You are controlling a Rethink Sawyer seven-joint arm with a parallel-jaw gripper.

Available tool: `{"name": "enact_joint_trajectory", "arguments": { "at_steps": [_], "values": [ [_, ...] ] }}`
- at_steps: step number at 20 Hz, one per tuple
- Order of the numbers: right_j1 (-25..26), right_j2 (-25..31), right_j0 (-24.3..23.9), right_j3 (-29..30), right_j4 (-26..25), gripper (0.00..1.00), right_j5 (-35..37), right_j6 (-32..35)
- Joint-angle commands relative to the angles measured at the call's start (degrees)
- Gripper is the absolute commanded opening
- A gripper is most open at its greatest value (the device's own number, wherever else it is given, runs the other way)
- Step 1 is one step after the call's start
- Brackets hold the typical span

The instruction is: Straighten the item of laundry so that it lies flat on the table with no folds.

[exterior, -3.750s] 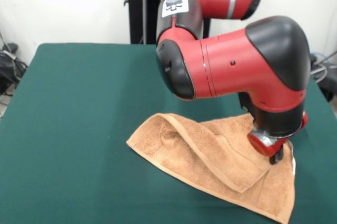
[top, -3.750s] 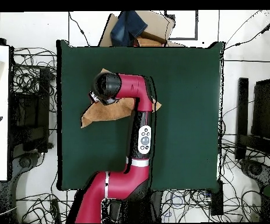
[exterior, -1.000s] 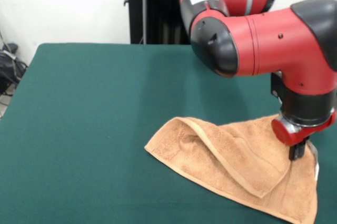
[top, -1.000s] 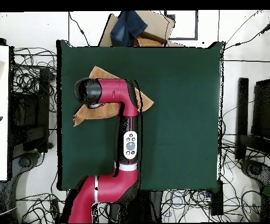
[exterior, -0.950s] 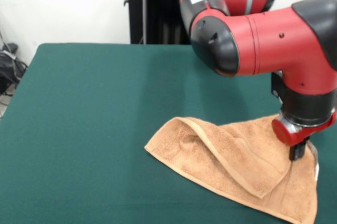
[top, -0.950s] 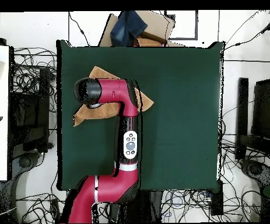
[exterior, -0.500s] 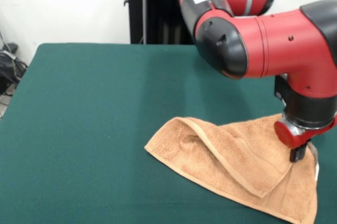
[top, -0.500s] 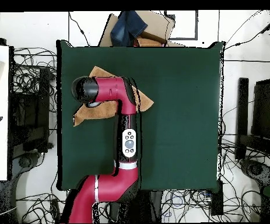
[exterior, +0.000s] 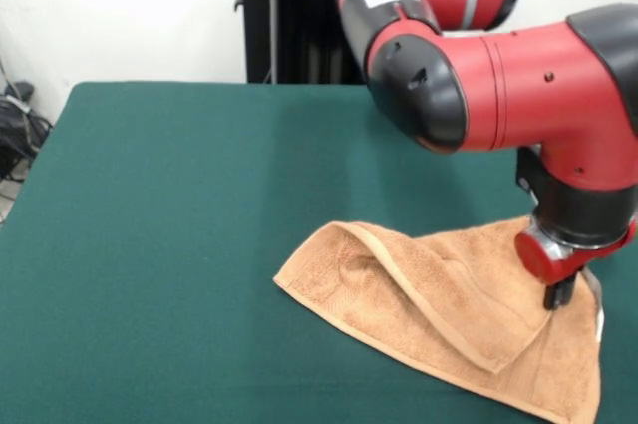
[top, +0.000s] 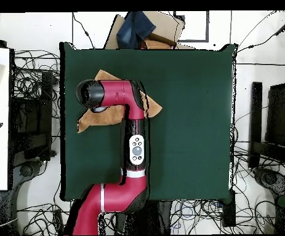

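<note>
In the front view we see the towel (exterior: 449,319) lying on the green table (exterior: 169,205) toward the near right part, not flat: one layer is folded over diagonally, its border band running from a raised hump at the upper left down to a point near the lower right. The arm (exterior: 498,85) comes down over the towel's right end, and the gripper (exterior: 558,293) sits low against the cloth there; it is closed, its dark tip showing below the red wrist.

From overhead, we see the towel (top: 101,118) near the table's (top: 188,123) left edge, partly hidden under the arm (top: 132,123). The gripper itself is hidden.
</note>
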Motion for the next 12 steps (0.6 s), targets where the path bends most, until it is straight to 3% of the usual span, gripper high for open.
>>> {"name": "enact_joint_trajectory", "arguments": {
  "at_steps": [1, 4, 9, 12],
  "values": [
    [-2.19, -3.40, -0.95, 21.16, 1.48, 0.00, 2.64, -6.54],
    [-4.88, -5.52, -0.97, 27.28, 2.28, 0.00, 6.93, -7.50],
    [-5.11, -6.09, -0.74, 27.93, 1.59, 0.00, 10.37, -4.61],
    [-6.87, -7.65, -0.62, 31.52, 1.57, 0.00, 10.98, -5.67]
  ]
}}
